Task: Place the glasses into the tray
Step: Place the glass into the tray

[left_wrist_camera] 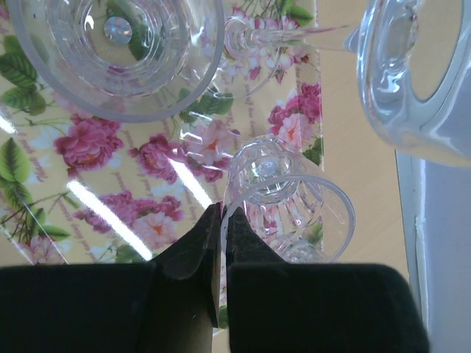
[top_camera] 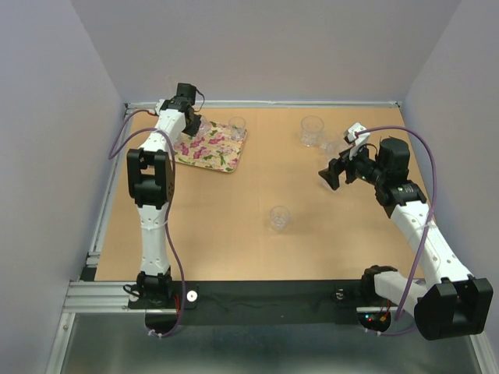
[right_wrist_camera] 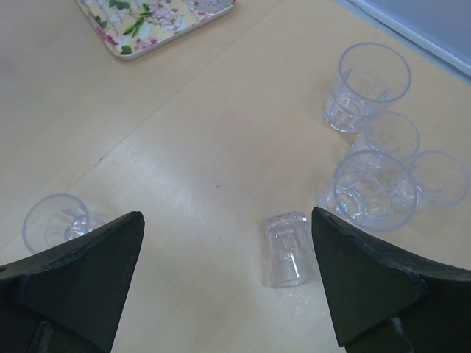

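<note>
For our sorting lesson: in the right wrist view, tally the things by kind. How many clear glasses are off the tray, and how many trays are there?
Clear glasses off the tray: 6
Tray: 1
Total: 7

You face a light wooden surface boxed in by plain, pale lavender-grey walls: a left wall, a far wall and a right wall. An aluminium rail runs along the surface's left edge, a black strip covers its near edge, and a dull grey metal sheet lies nearer still. The light is even and soft, with faint shadows.
</note>
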### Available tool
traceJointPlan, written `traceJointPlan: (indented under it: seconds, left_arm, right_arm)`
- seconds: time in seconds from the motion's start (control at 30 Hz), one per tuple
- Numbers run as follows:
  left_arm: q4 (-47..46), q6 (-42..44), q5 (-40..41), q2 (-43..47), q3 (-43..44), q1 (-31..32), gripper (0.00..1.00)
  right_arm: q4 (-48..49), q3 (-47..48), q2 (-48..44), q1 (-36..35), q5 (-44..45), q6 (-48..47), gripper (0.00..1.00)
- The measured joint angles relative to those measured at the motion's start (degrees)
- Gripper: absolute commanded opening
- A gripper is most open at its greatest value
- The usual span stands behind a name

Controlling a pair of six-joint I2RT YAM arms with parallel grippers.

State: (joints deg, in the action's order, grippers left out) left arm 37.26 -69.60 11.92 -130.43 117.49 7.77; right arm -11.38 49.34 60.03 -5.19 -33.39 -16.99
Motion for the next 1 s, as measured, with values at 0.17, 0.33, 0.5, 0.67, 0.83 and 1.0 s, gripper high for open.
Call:
traceJointPlan:
  seconds: [0.17, 0.33, 0.5, 0.67, 0.83, 1.0]
  left_arm:
    - [0.4, 0.0, 0.4, -2.6, 2.6, -0.3, 0.17]
    - [0.7, -0.2, 0.4, -3.5, 2.7, -0.4, 0.26]
    - [0.8, -0.1, 0.4, -3.5, 2.8, -0.4, 0.36]
    - [0.7, 0.2, 0.3, -3.5, 2.8, -0.5, 0.41]
    - [0.7, 0.4, 0.1, -3.5, 2.8, -1.0, 0.47]
    - [-0.3, 1.2, 0.1, -3.5, 2.8, -1.2, 0.64]
  right_arm:
    - [0.0, 0.0, 0.0, 0.0, 0.1, 0.0, 1.00]
    - [0.0, 0.0, 0.0, 0.0, 0.2, 0.0, 1.00]
    - [0.0, 0.0, 0.0, 0.0, 0.2, 0.0, 1.00]
    - [0.0, 0.0, 0.1, 0.0, 0.4, -0.1, 1.00]
    - [0.0, 0.0, 0.2, 0.0, 0.4, -0.2, 1.00]
    - [0.1, 0.0, 0.4, 0.0, 0.5, -0.2, 1.00]
